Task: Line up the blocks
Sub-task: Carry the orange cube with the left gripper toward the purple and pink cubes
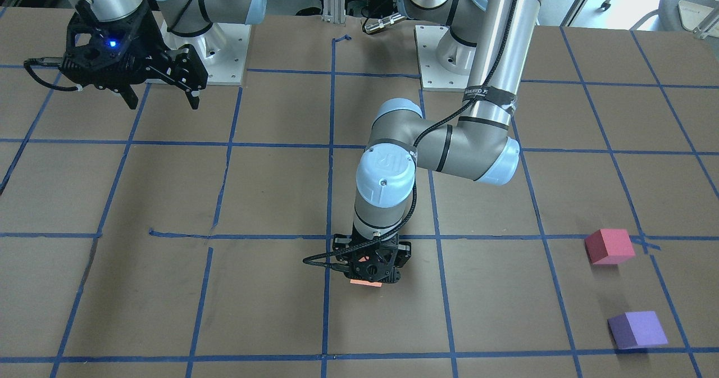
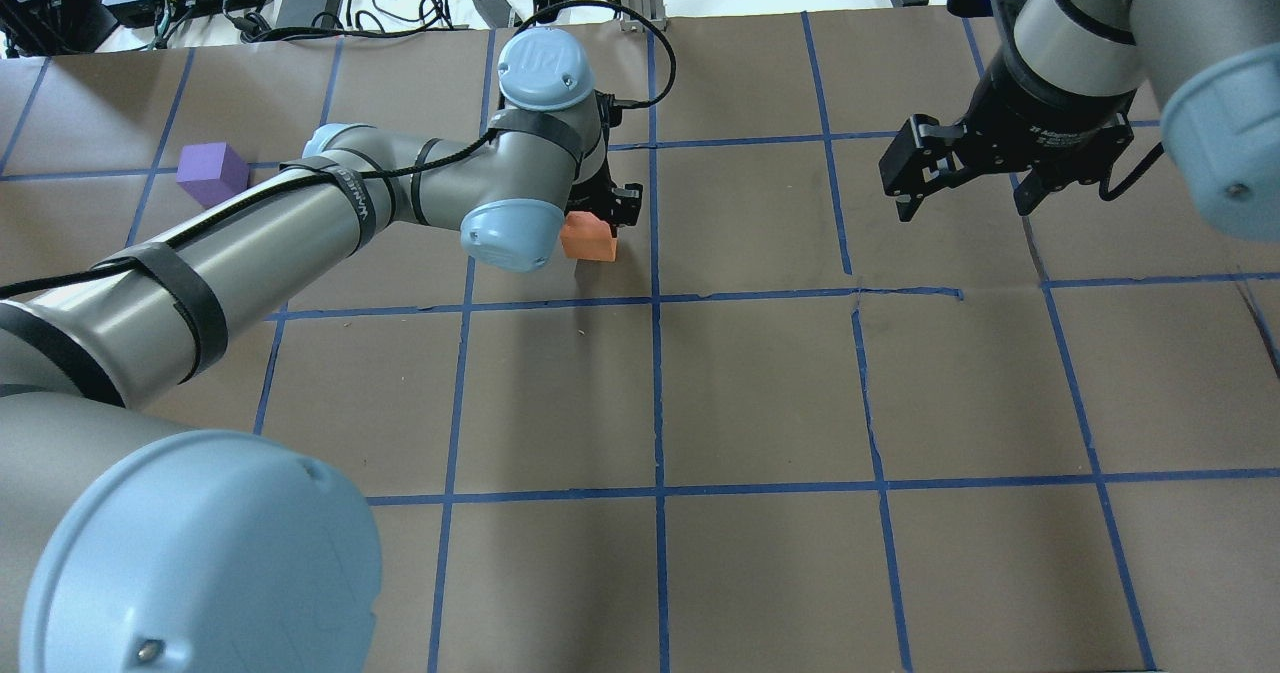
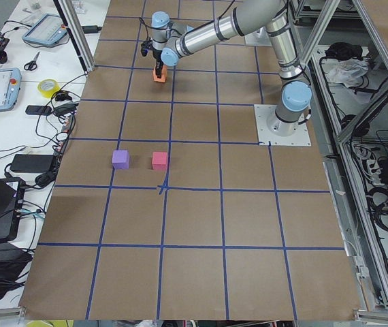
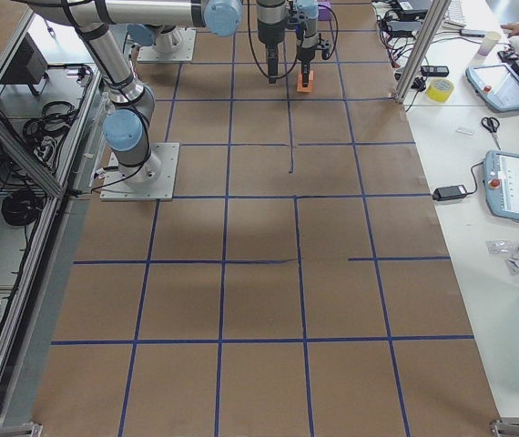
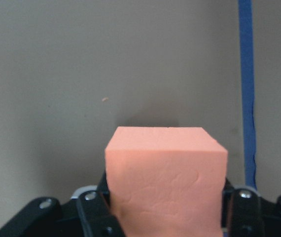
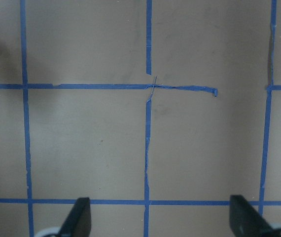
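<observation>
- Grips the orange block in the left tool, with fingers pressed against two opposite sides, near the middle of the table and toward the operators' edge.
- Cannot tell whether resting on the table or hanging just above it.
- Shows the pinkish-red block and the purple block well apart from orange, toward the table's left end, near each other, with purple closer to the operators' edge.
- Probably calls for bringing orange and that pair together, with the left arm nearer for it.
- Holds the right tool released, fingers wide apart and empty, above the middle of the table's depth toward the right end, far from every block.
</observation>
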Available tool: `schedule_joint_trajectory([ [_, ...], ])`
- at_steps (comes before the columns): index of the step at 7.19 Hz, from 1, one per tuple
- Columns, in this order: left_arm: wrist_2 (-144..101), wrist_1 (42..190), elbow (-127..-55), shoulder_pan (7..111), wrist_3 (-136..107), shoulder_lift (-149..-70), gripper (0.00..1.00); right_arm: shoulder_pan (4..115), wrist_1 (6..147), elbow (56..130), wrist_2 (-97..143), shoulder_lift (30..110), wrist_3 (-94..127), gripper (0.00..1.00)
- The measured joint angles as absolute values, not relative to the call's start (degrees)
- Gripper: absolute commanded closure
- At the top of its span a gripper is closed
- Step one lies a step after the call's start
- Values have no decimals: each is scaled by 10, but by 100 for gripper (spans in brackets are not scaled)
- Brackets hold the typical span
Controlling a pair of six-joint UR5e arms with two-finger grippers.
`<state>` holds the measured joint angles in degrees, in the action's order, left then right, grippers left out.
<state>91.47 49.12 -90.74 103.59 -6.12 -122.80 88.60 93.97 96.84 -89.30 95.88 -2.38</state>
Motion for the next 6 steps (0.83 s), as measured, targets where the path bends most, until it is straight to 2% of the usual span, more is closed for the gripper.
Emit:
schedule_joint_trajectory([
  [6, 936, 559, -901, 819, 15, -1178, 100, 886, 940, 969, -902, 958, -30, 0],
])
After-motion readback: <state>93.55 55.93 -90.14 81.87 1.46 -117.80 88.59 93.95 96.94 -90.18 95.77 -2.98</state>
